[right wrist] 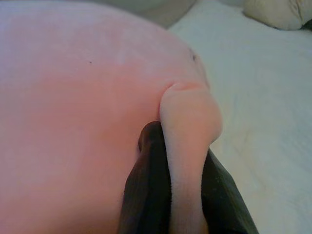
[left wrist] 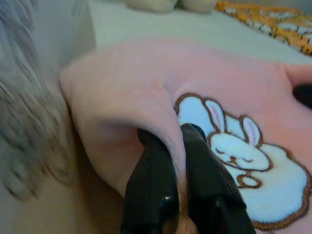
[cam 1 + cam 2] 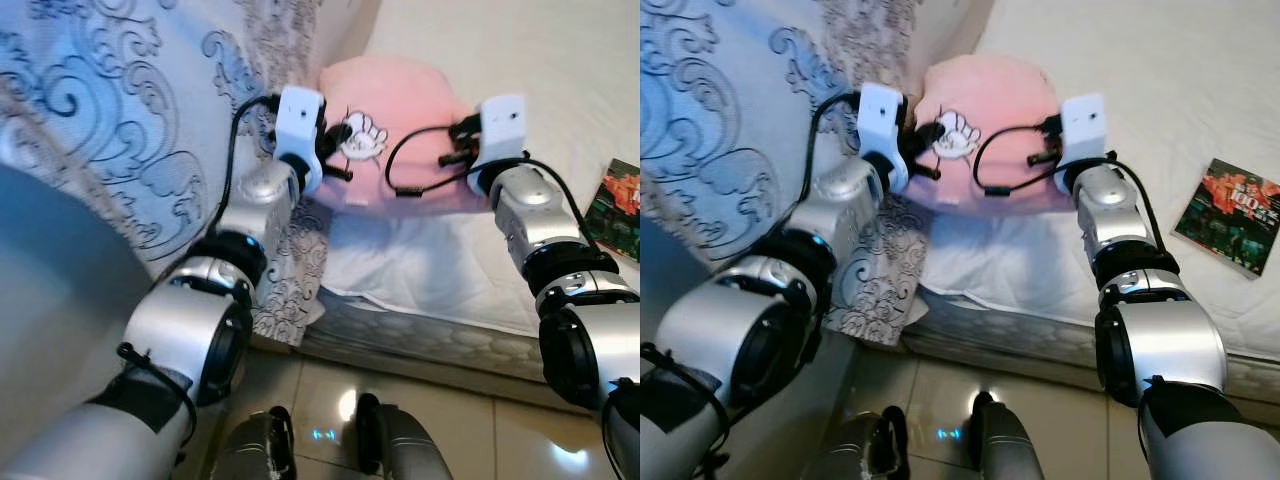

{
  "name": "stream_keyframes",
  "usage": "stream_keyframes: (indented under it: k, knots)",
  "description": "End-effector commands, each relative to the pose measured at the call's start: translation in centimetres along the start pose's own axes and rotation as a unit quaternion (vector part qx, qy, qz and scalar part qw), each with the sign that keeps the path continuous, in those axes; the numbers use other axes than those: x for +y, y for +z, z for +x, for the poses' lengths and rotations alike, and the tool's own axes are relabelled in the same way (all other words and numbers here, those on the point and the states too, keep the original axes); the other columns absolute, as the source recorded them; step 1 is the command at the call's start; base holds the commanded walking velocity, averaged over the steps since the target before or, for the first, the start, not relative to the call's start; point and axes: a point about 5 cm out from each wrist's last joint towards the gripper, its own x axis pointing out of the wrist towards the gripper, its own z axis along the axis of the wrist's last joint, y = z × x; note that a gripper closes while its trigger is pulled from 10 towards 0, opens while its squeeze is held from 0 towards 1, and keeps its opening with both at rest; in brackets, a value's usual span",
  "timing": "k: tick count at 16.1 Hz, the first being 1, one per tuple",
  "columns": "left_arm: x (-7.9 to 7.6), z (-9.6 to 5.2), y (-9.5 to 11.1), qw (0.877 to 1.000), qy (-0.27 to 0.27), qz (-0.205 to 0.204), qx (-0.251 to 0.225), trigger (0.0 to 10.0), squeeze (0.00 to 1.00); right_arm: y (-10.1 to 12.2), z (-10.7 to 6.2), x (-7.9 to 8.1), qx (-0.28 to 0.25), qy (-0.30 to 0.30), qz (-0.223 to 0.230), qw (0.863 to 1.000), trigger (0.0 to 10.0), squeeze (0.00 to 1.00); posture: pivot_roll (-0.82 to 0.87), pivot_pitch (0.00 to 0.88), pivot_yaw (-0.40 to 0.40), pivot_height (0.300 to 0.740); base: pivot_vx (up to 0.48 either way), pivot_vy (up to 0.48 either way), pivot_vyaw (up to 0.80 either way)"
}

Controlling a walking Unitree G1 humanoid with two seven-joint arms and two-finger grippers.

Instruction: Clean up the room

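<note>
A soft pink plush pillow (image 3: 400, 130), rounded and fleecy, with a white embroidered bunny patch (image 2: 243, 165) outlined in brown, sits at the near edge of the bed (image 3: 1160, 120), held between both arms. The left gripper (image 2: 181, 146) pinches a fold of the pillow's fabric beside the bunny patch, its black fingers (image 2: 156, 190) pressed together on the cloth. The right gripper (image 1: 187, 161) pinches a bulging corner of the pillow on the other side, a roll of pink fleece squeezed between its fingers (image 1: 146, 195).

The bed has a smooth white sheet and a quilted mattress edge (image 3: 430, 340). A glossy book (image 3: 1230, 215) with a dark red and green cover lies flat on the sheet, well apart from the pillow on the robot's right. A grey blanket with swirling scroll pattern (image 3: 110, 110) hangs just beside the pillow on the left. Below is shiny tiled floor (image 3: 450, 420).
</note>
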Motion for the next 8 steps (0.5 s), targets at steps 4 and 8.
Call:
stream_keyframes:
  k: [4, 8]
  knots:
    - [3.6, -2.6, -4.3, 0.992, 0.104, -0.04, 0.059, 10.0, 1.0, -4.5, -1.9, -2.6, 0.082, -0.075, 0.008, 0.994, 10.0, 1.0, -0.08, 0.345, 0.009, 0.74, 0.0, 0.0, 0.0]
    - [5.5, -3.2, -3.2, 0.992, 0.121, -0.011, 0.045, 10.0, 1.0, -4.9, -1.6, -0.3, 0.069, -0.053, 0.071, 0.994, 10.0, 1.0, -0.09, 0.338, 0.015, 0.74, 0.0, 0.0, 0.0]
